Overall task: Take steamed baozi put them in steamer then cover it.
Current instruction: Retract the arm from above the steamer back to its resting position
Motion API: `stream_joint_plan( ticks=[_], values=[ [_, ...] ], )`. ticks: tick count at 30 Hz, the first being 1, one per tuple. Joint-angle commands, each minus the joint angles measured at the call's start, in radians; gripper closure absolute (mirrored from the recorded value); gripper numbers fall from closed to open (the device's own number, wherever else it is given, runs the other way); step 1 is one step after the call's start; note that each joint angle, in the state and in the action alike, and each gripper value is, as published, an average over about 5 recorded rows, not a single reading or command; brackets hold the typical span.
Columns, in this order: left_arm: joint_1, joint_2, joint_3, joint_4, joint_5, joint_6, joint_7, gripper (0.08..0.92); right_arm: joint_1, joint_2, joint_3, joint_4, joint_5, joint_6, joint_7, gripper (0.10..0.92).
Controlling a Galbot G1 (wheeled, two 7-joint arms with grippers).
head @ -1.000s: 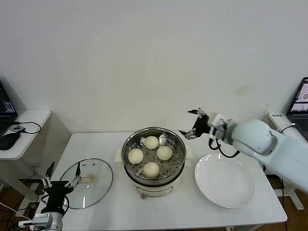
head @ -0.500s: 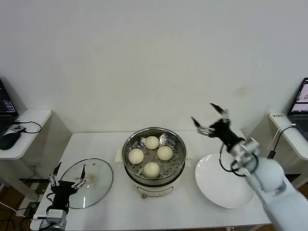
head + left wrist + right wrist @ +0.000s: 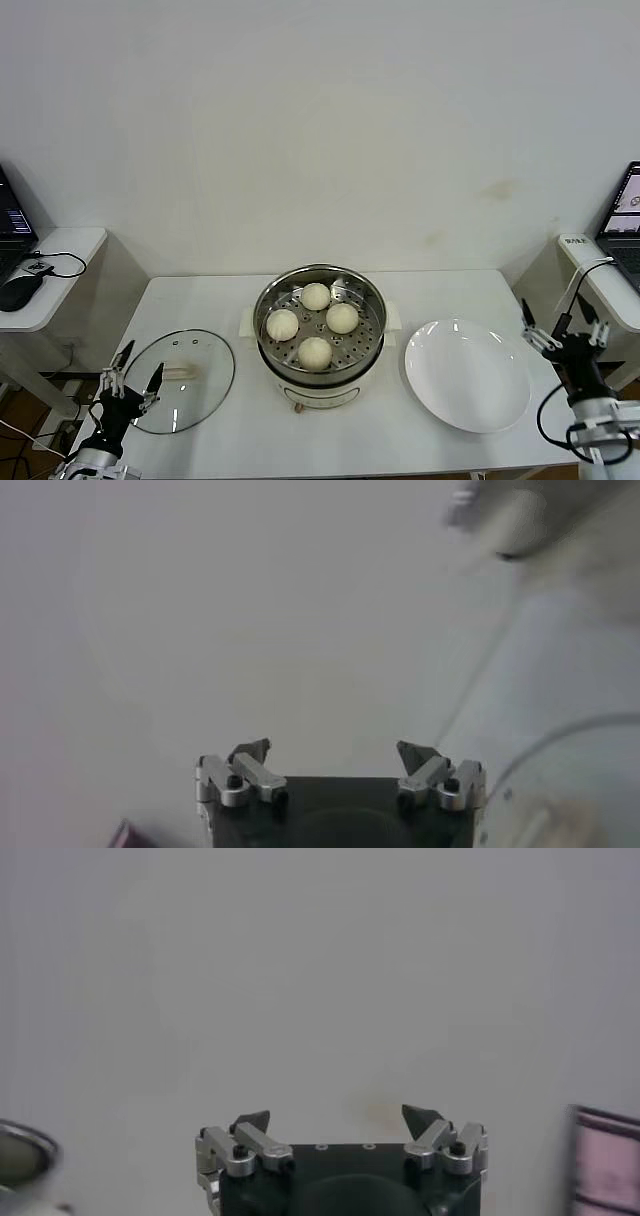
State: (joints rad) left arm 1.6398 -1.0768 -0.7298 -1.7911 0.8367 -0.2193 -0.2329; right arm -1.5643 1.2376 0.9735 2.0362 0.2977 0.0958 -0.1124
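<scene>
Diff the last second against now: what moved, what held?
The right gripper withdrew from beside the steamer, over the white plate, to the table's right edge, open and empty. The left gripper eased slightly down toward the near edge by the glass lid, open. Four baozi, steamer, lid and plate stayed put.

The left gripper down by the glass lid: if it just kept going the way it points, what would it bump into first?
Probably nothing nearby: the open left gripper points up and away, and its wrist view shows only bare wall ahead, with the cover off to one side.
</scene>
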Motion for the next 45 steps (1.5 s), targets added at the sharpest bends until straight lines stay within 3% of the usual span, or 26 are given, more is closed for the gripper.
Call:
stream_joint_plan(
  ticks=[1,18,35,45],
  values=[
    [-0.022,0.021,0.014,0.114,0.304,-0.051,0.032,0.177,-0.083,0.107,0.106,0.010,-0.024,0.046,-0.001,0.203],
    [-0.230,0.010,0.070,0.241,0.304,-0.023,0.067,0.177,-0.111,0.146,0.082,0.025,-0.072,0.053,-0.007,0.203],
    [-0.363,0.002,0.119,0.359,0.310,-0.004,0.067,0.177,-0.126,0.167,0.045,0.028,-0.101,0.056,-0.013,0.203],
    [-0.377,-0.013,0.124,0.388,0.307,-0.002,0.051,0.184,-0.125,0.163,0.027,0.017,-0.110,0.056,-0.018,0.203]
  ],
)
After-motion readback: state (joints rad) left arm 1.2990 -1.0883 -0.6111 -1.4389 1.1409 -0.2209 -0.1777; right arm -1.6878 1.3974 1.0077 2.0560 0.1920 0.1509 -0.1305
